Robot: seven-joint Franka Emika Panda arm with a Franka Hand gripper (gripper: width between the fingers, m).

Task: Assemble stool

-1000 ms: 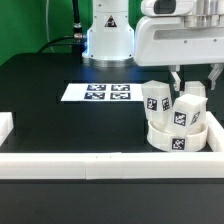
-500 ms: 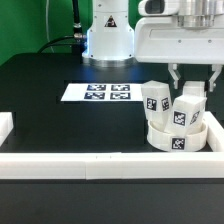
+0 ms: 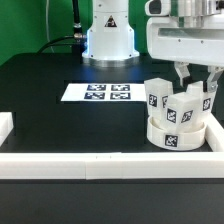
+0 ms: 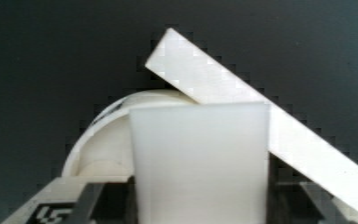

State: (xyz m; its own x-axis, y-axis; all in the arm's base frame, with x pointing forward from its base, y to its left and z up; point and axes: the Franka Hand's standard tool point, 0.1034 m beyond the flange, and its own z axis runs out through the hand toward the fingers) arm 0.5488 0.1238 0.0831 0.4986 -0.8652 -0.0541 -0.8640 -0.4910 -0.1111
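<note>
Fingers (image 3: pixel 196 78) astride leg (image 3: pixel 188 100) on seat (image 3: pixel 180 135)

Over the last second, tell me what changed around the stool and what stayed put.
The gripper turned on the spot, but the stool's seat stayed where it was, by the right rail. The jaws stand around the rear leg; a firm grip can't be confirmed. The marker board and the front rail did not move.

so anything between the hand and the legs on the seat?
Nothing visible does. The hand is already down among the legs: its fingers straddle the rear leg, which stands on the seat beside the front leg. Whether the fingers are pressing it I cannot tell. The wrist view shows that leg right in front.
</note>
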